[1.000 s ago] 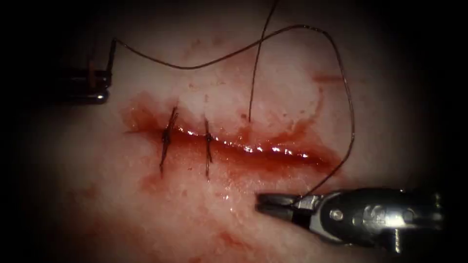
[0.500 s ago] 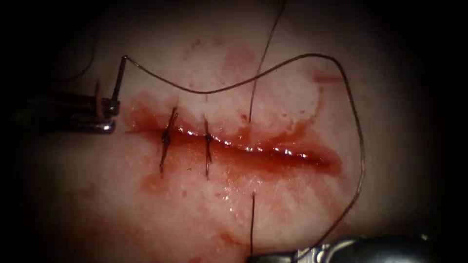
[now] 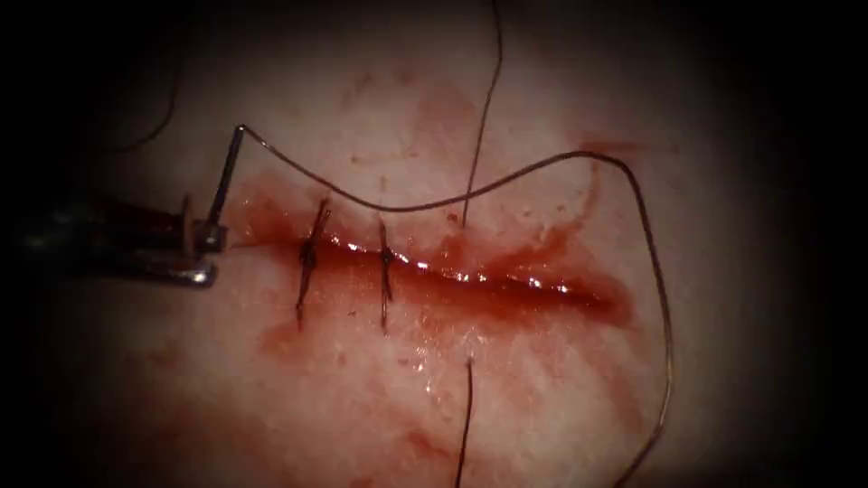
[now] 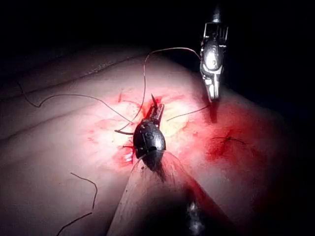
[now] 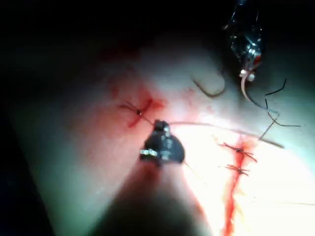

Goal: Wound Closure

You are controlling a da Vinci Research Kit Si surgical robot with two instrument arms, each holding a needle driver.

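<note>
Left end effector (image 3: 210,237) grasping needle (image 3: 226,176), right end effector (image 5: 161,129) unclear, knotted stitches (image 3: 309,258) nearby

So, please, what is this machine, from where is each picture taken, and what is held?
It is a surgical practice robot with two thin arms ending in small jaws. One picture looks down from an endoscope; the others come from cameras near each wrist. Below lies pork tissue with a cut, two finished stitches and red fluid. The left tool holds the curved needle away from its thread end, free of the tissue, left of the cut. The right tool seems to hold the thread.
</note>
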